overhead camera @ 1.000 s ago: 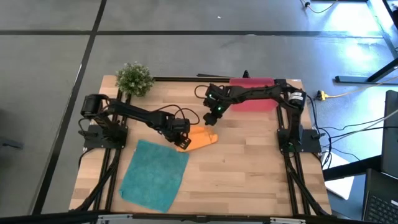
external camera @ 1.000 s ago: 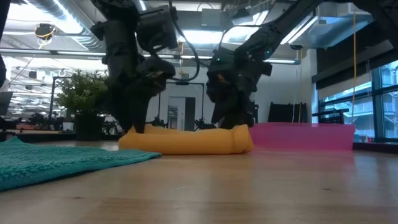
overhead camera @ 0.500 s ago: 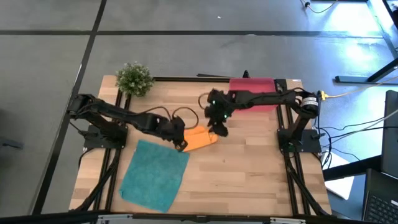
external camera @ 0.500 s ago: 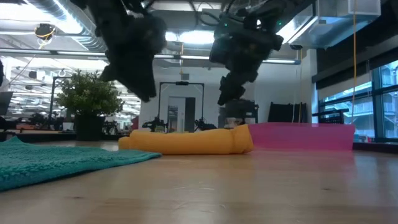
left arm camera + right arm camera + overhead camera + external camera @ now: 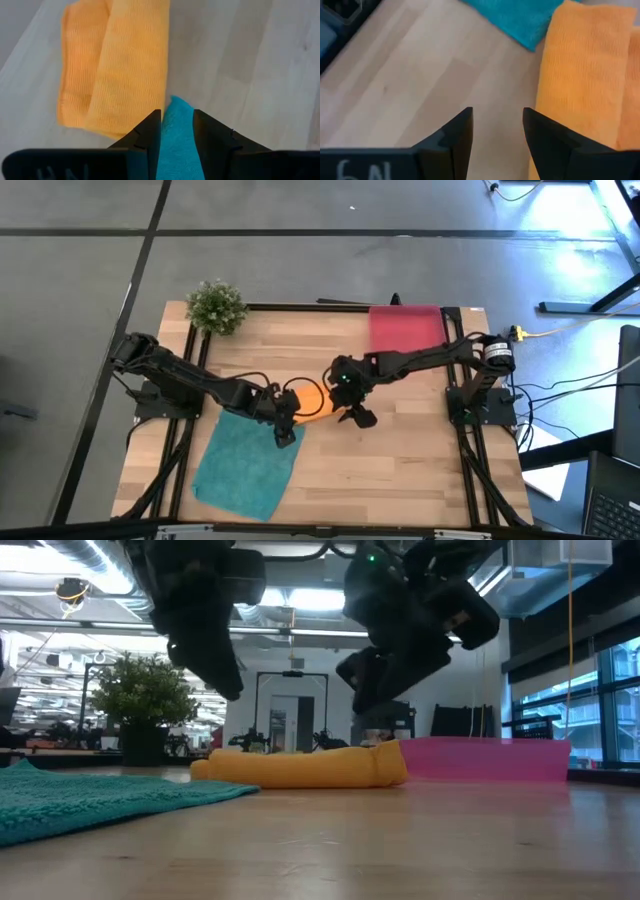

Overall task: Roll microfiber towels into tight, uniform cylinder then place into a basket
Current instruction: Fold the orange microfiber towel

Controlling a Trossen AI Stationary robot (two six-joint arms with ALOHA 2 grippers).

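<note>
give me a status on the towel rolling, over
Both hands empty, jaws apart: left hand and right hand hang above the table. Orange towel folded, not yet in the basket. Teal towel flat. Nothing blocking.

Folded towel [image 5: 312,399] lies mid-table, flat towel [image 5: 245,463] beside it (basket [image 5: 405,328] behind).
</note>
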